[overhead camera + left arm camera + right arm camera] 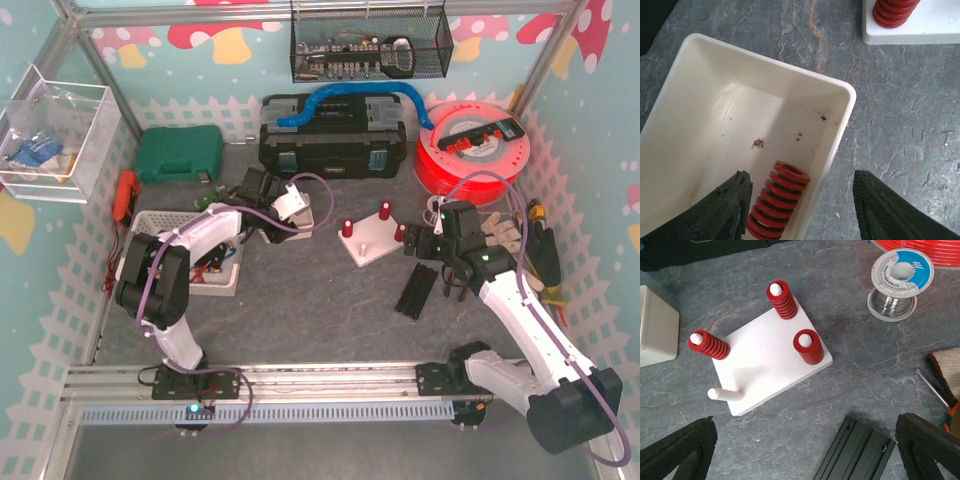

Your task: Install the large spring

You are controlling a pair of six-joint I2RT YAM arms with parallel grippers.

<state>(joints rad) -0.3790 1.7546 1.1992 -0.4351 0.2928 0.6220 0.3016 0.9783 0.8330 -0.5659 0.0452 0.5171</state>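
Since the red spring (777, 200) lies bottom-middle in the white tray (847, 100), the left gripper (800, 207) hangs over it, jaws spread to grab; the right gripper (805, 450) gapes too.

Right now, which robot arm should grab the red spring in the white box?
Left. The left end effector hangs open right over the red coil spring lying in the white plastic bin. The right end effector is just to the right of the white peg board instead, away from the spring.
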